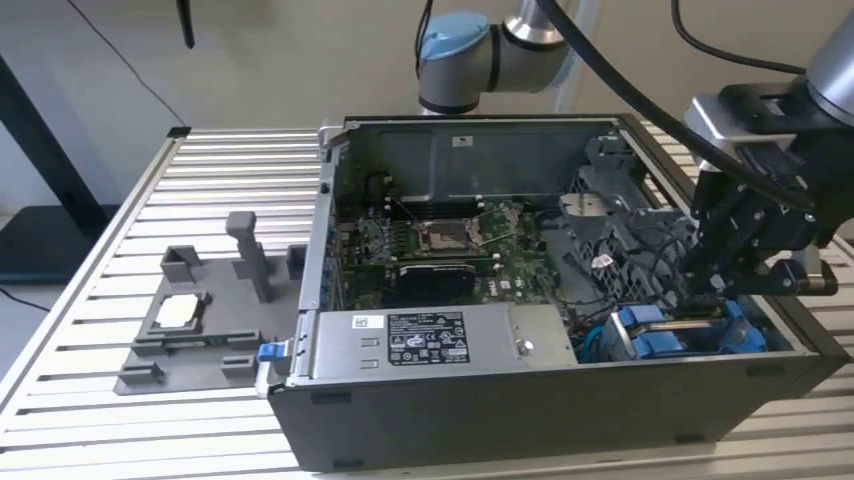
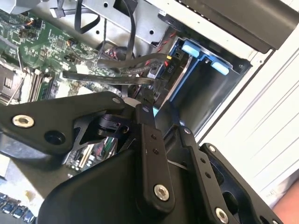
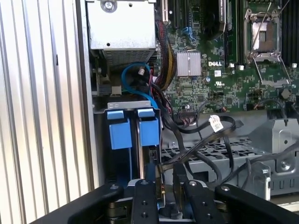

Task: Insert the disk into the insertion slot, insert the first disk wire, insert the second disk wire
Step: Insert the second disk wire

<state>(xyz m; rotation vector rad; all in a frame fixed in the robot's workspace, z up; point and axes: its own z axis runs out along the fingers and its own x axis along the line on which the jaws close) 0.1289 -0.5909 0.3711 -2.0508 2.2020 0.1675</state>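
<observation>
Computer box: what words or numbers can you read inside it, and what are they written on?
Only "DELL" can be quoted for sure.
Label on the grey box: print too small to read.
Sticker on the back wall: too small to read.
Tag on a black cable: blurred, unreadable.
Green board: a short white maker's mark, "DELL"; the other print is too small to read.

lab | slatted aluminium bench [image 1: 120,250] | robot arm [image 1: 467,60] | open computer case [image 1: 534,400]
</observation>
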